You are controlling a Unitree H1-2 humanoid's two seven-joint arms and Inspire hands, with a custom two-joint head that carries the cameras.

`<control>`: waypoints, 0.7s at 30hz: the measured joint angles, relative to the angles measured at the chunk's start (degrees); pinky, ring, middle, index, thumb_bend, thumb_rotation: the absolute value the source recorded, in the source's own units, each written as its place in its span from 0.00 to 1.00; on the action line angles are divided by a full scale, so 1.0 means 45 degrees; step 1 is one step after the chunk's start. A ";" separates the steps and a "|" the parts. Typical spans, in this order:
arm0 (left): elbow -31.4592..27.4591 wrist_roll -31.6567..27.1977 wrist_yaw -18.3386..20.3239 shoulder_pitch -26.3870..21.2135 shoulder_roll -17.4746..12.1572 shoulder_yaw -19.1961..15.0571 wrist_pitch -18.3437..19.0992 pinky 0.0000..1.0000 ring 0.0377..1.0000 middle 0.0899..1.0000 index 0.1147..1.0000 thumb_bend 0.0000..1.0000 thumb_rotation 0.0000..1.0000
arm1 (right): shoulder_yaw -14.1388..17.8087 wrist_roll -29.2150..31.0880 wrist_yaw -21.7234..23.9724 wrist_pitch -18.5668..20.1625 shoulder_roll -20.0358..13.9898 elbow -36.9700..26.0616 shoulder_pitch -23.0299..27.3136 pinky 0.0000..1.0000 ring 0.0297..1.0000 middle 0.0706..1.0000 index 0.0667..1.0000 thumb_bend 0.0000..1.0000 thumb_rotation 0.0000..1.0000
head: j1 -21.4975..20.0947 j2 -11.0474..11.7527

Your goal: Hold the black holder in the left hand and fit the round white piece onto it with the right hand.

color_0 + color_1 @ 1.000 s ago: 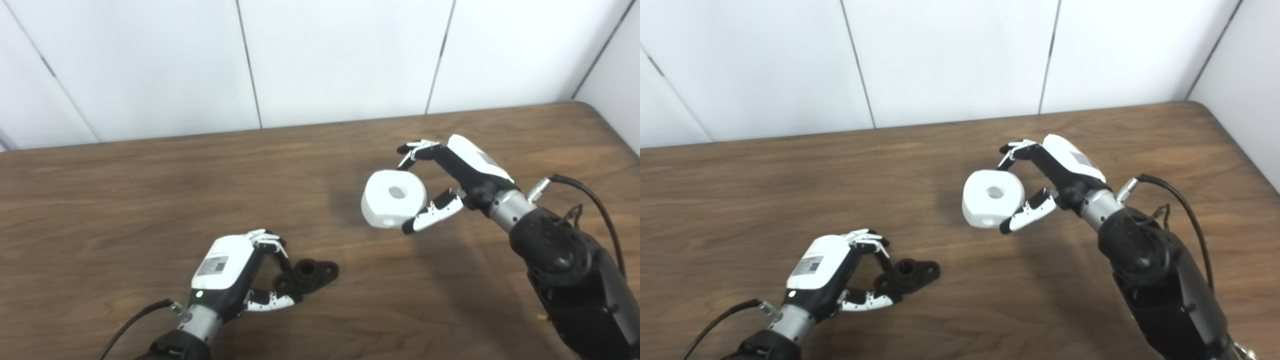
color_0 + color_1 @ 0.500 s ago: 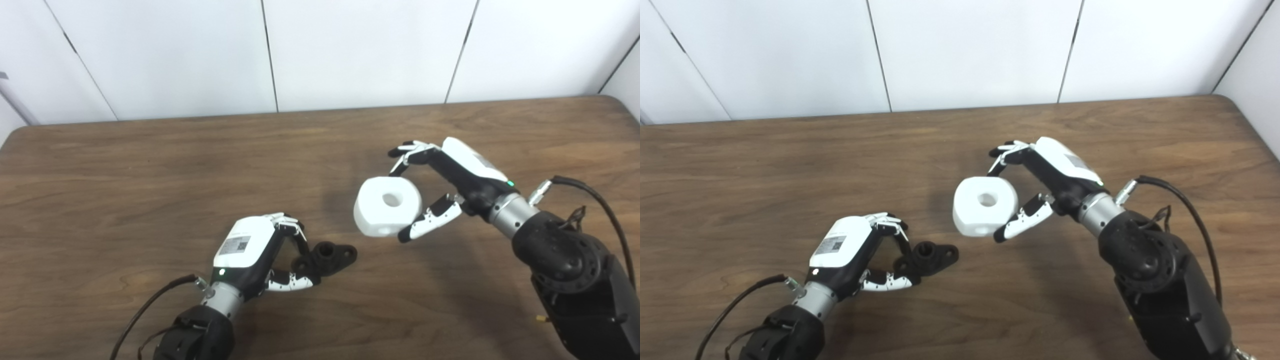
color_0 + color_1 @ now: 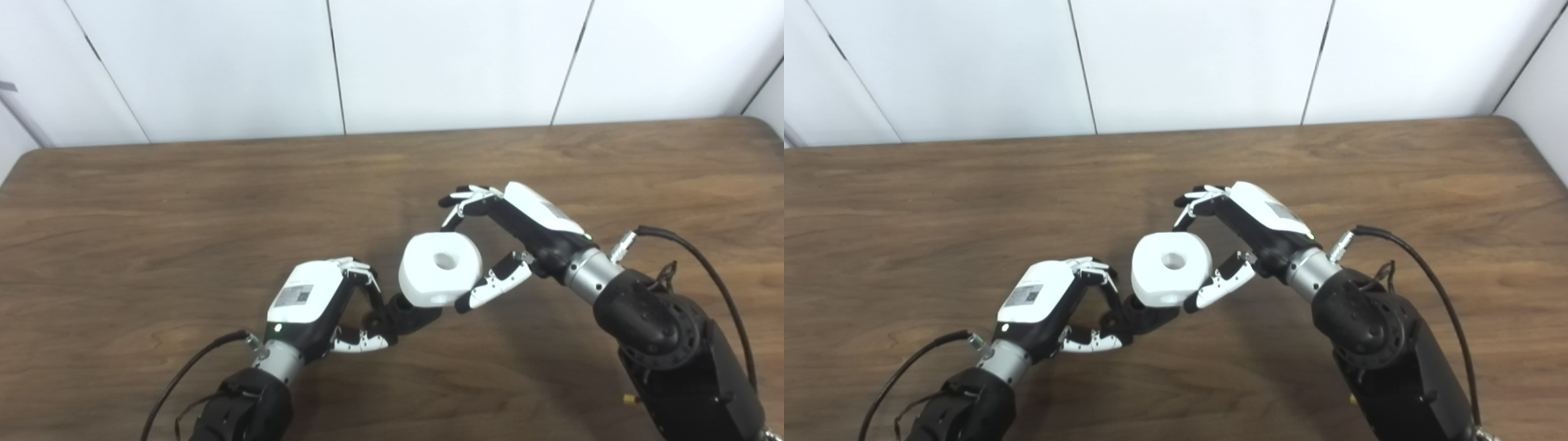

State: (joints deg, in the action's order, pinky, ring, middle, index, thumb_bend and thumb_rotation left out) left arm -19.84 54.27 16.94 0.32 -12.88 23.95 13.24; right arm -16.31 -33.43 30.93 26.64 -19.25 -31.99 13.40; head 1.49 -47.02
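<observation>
The black holder (image 3: pixel 409 315) lies low over the wooden table (image 3: pixel 184 202), pinched at its near end by my left hand (image 3: pixel 318 303). My right hand (image 3: pixel 520 236) is shut on the round white piece (image 3: pixel 438 277), fingers behind it and thumb in front. The white piece has a centre hole facing up and hovers over the holder's right, far part only; whether the two touch cannot be told. In the right eye view the holder (image 3: pixel 1145 318) shows between the left fingertips and the white piece (image 3: pixel 1170 269), and below it.
White wall panels (image 3: pixel 429 61) stand behind the table's far edge. Black cables trail from both forearms, one at the left (image 3: pixel 184 380) and one at the right (image 3: pixel 692 245). Bare tabletop lies to the far left and far right.
My right hand has carried the white piece left and down until it hangs over the holder. The left hand keeps its hold on the holder. The camera shifted early on.
</observation>
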 measured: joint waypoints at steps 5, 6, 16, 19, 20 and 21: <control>-0.0012 0.0060 0.0084 -0.0024 0.0050 0.0007 0.0030 0.85 0.86 0.75 0.42 0.52 0.05 | -0.0132 -0.0163 0.0077 0.0006 0.0211 -0.0149 0.0059 1.00 0.96 0.85 0.45 0.52 0.14 | 0.0020 0.0039; -0.0013 0.0070 0.0094 -0.0029 0.0052 0.0007 0.0030 0.85 0.86 0.75 0.42 0.52 0.05 | -0.0131 -0.0193 0.0099 0.0011 0.0248 -0.0177 0.0089 1.00 0.96 0.85 0.45 0.52 0.14 | 0.0020 0.0058; -0.0012 0.0128 0.0155 -0.0043 0.0143 0.0009 0.0049 0.85 0.86 0.75 0.42 0.52 0.05 | -0.0399 -0.0501 0.0152 0.0003 0.0405 -0.0192 0.0275 1.00 0.96 0.85 0.45 0.52 0.14 | 0.0078 0.0098; -0.0011 0.0141 0.0161 -0.0044 0.0165 0.0010 0.0060 0.85 0.86 0.75 0.42 0.52 0.05 | -0.0499 -0.0569 0.0152 -0.0002 0.0404 -0.0144 0.0273 1.00 0.96 0.85 0.45 0.52 0.14 | 0.0078 0.0078; -0.0011 0.0144 0.0162 -0.0050 0.0165 0.0017 0.0059 0.84 0.86 0.75 0.42 0.52 0.05 | -0.0523 -0.0578 0.0153 -0.0006 0.0404 -0.0099 0.0273 1.00 0.96 0.85 0.45 0.52 0.14 | 0.0078 0.0078; -0.0011 0.0147 0.0163 -0.0059 0.0164 0.0020 0.0059 0.84 0.86 0.75 0.42 0.52 0.05 | -0.0558 -0.0599 0.0153 -0.0005 0.0403 -0.0036 0.0271 1.00 0.96 0.85 0.45 0.52 0.14 | 0.0078 0.0078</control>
State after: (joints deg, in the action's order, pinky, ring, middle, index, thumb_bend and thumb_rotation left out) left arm -19.89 54.93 17.67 0.05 -12.14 24.04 13.50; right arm -18.82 -36.13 31.62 26.62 -17.44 -32.15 14.62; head 1.85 -46.67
